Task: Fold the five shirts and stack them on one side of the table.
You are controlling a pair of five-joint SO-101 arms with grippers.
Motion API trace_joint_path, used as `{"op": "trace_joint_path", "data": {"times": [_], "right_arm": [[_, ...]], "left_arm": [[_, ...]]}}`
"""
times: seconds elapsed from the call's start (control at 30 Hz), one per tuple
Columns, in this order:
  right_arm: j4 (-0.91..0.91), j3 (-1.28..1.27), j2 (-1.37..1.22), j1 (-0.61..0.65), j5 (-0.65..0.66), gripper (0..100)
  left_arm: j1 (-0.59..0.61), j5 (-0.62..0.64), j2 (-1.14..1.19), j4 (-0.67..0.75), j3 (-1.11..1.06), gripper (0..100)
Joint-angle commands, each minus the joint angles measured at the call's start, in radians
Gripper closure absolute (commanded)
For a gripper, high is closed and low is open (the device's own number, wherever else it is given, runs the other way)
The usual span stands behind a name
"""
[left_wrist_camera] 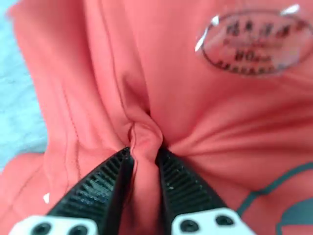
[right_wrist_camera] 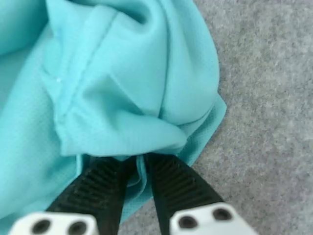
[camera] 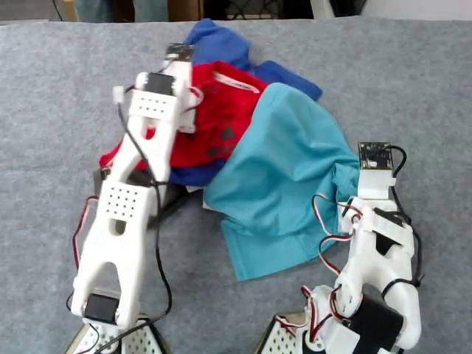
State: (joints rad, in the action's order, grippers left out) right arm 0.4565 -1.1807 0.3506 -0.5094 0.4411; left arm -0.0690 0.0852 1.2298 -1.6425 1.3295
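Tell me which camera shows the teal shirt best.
The high view: the teal shirt lies nearly whole, crumpled on the table against the red shirt. The right wrist view gives a close-up of one bunched edge pinched in the right pincer. The left wrist view has a pale blue sliver, possibly it.

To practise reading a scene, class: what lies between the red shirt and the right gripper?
The teal shirt, in the high view: it lies against the red shirt on one side, and the right gripper pinches its other edge.
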Motion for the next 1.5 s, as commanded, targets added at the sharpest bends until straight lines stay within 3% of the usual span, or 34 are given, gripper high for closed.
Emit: {"op": "trace_joint_path", "data": {"times": [0.0, 0.3, 0.9, 1.03, 1.13, 1.23, 1.47], "right_arm": [[-0.017, -0.002, 0.019, 0.009, 0.008, 98.5], [-0.017, -0.002, 0.019, 0.009, 0.008, 98.5], [-0.015, -0.002, 0.019, 0.009, 0.008, 98.5], [-0.015, -0.002, 0.019, 0.011, 0.008, 98.5], [-0.015, -0.002, 0.019, 0.012, 0.008, 98.5], [-0.015, -0.002, 0.019, 0.012, 0.008, 98.5], [-0.015, -0.002, 0.019, 0.012, 0.008, 98.5]], "left_arm": [[0.159, -0.015, -0.009, -0.075, 0.036, 97], [0.427, -0.041, -0.029, -0.118, 0.179, 97], [0.980, -0.043, -0.379, -0.118, 0.179, 97], [0.992, -0.066, -0.402, -0.118, 0.179, 95], [0.947, -0.092, -0.410, -0.118, 0.179, 86], [0.880, -0.092, -0.434, -0.118, 0.179, 77], [0.662, -0.149, -0.546, -0.120, 0.177, 76]]}}
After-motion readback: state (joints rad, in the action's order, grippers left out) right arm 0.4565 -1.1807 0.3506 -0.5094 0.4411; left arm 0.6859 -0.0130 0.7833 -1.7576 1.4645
